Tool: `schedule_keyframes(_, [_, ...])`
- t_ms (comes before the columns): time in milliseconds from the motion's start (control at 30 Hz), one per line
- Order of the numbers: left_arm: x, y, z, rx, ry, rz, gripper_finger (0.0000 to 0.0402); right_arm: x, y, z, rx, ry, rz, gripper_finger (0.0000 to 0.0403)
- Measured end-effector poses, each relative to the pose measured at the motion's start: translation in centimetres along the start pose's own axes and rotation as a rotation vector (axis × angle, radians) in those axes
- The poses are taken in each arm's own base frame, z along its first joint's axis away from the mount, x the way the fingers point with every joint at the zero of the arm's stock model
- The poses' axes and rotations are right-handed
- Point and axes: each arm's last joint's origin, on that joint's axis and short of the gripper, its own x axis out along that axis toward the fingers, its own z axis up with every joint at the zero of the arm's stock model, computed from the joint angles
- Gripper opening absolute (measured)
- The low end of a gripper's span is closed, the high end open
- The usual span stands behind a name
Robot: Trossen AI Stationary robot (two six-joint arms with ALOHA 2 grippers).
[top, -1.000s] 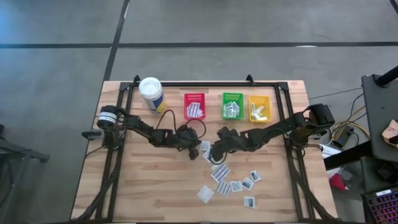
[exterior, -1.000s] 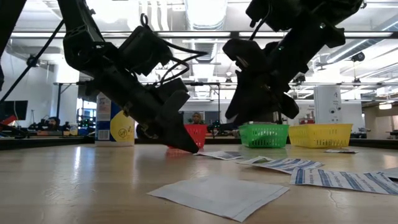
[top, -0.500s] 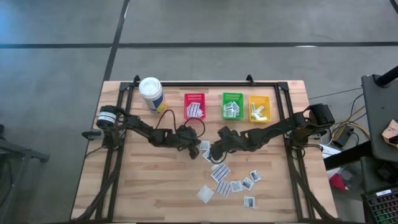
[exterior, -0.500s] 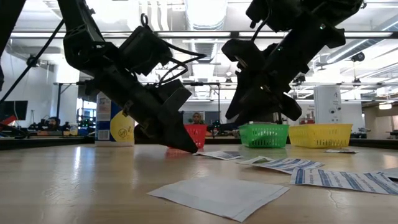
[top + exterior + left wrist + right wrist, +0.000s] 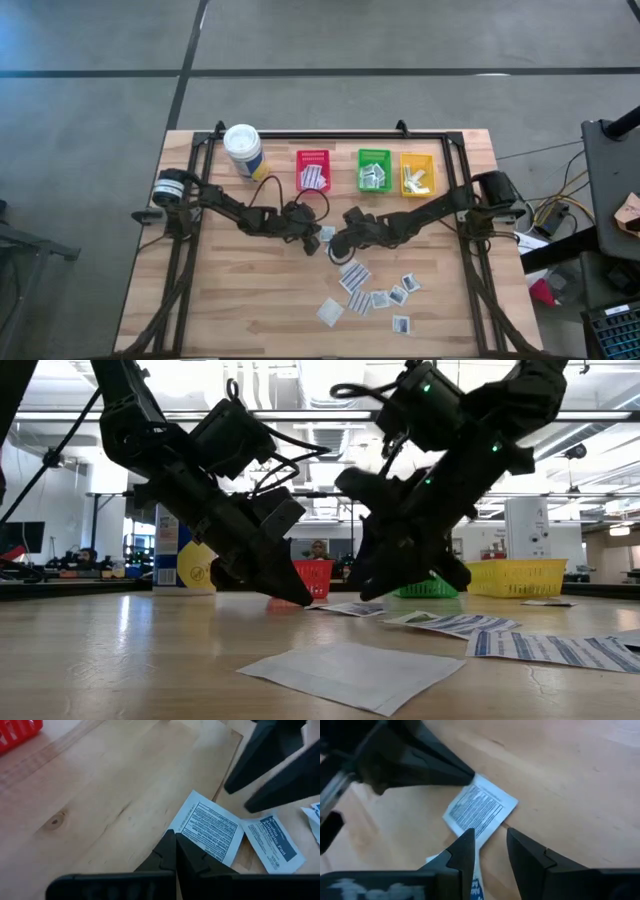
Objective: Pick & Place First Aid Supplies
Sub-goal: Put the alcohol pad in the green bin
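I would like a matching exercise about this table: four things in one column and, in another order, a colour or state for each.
Things:
1. left gripper
2. right gripper
3. middle bin
4. canister

Colours or states:
A. green
B. fingers apart, over a printed packet
C. white with a yellow label, upright
D. fingers shut, tips at the packet's edge

Pairs: 1-D, 2-B, 3-A, 4-C
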Motion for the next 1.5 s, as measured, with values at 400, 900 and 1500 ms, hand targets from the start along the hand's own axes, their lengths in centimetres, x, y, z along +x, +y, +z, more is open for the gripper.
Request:
schedule_keyframes(400, [-0.1,-0.2,-0.1,-0.055,0.002,-0.002,0.0000,0.6,-0.1,-0.2,0.119,0.044,0.019,0.0109])
schedule_keyframes(900, [-0.2,-0.7,-0.5,-0.065,0.005,-0.003,0.0000,0.6,-0.1,-0.2,0.420,0.054,0.018,0.0098])
schedule_keyframes(1500, [-0.4,-1.2,-0.9,-0.047,-0.013,0.009,0.0000,1.0,-0.4,0.2,0.507,0.033,0.007,0.0098])
